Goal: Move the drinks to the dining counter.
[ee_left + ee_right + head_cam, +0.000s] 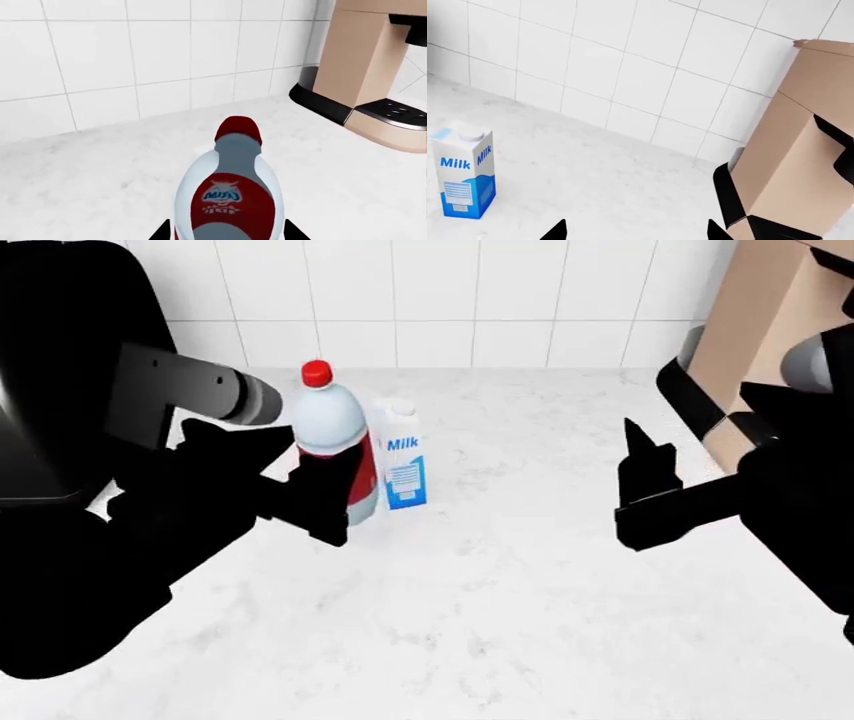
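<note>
A clear bottle (230, 195) with a red cap and red label stands upright on the white counter (507, 570); in the head view the bottle (327, 425) is just left of the white-and-blue Milk carton (403, 455). My left gripper (227, 232) straddles the bottle low down, closed on it, with the fingers touching its sides. My right gripper (638, 485) hovers open and empty over the counter to the right. In the right wrist view the Milk carton (464, 170) stands far to one side of the right gripper (635, 230). The dining counter is out of view.
A tan and black coffee machine (747, 340) stands at the counter's back right, close to my right arm, and also shows as the coffee machine (373, 75) (800, 150) in both wrist views. A white tiled wall (441, 290) backs the counter.
</note>
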